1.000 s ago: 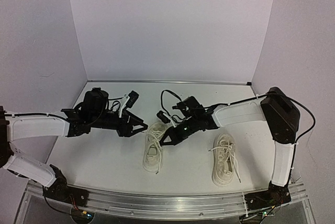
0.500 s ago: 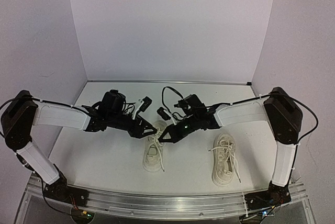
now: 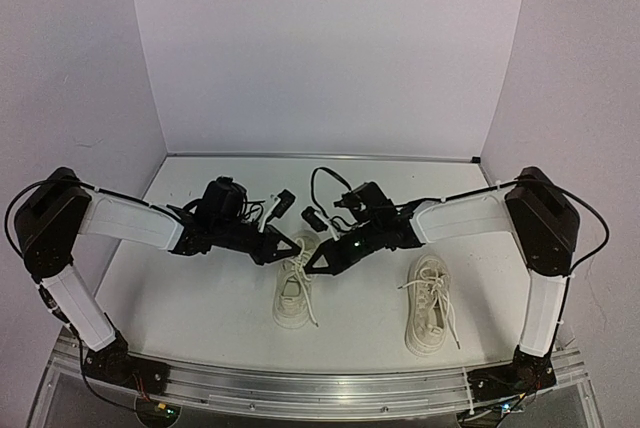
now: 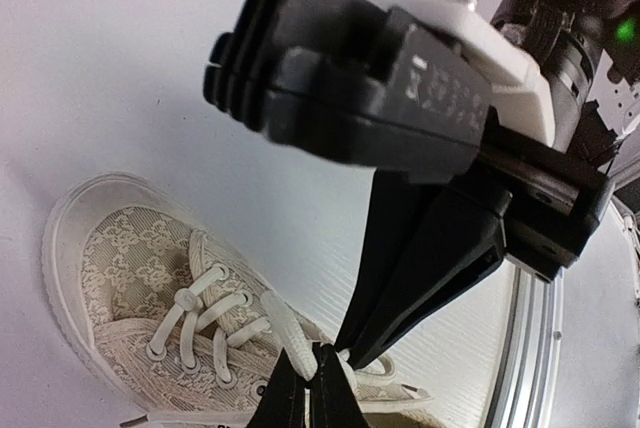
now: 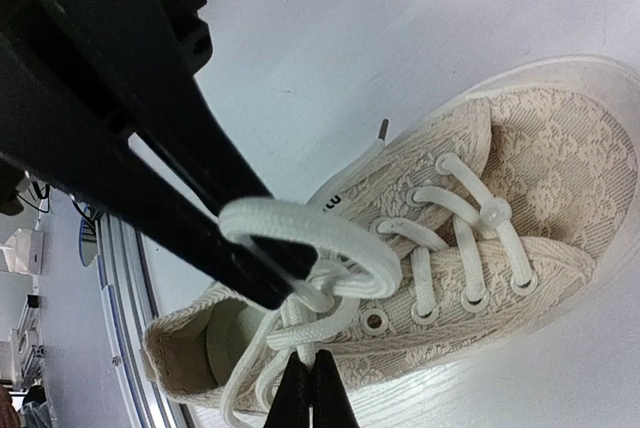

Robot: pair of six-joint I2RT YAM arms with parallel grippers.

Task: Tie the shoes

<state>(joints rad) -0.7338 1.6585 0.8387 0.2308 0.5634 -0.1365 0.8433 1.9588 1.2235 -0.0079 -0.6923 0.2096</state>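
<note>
Two cream shoes lie on the white table. The left shoe [image 3: 293, 290] is between both grippers; the right shoe [image 3: 430, 314] lies apart, untouched. Above the left shoe's tongue my left gripper [image 3: 297, 248] is shut on a white lace loop [image 4: 286, 332], its tips [image 4: 308, 350] pinching it. My right gripper [image 3: 310, 269] meets it from the other side, shut [image 5: 310, 356] on a lace strand near the shoe's [image 5: 520, 198] top eyelets. A thick lace loop [image 5: 316, 229] curls round the left gripper's black fingers [image 5: 150, 183]. The right gripper's fingers [image 4: 430, 248] almost touch mine.
The two grippers nearly touch above the shoe's opening. Loose lace ends trail off the left shoe's heel side [image 3: 305, 316]. The aluminium rail [image 3: 320, 388] runs along the near edge; purple walls close in the back and sides.
My left arm has reached right to the left shoe, and its open jaws have shut on the lace loop. The right gripper stayed shut on its strand, hardly moving.
</note>
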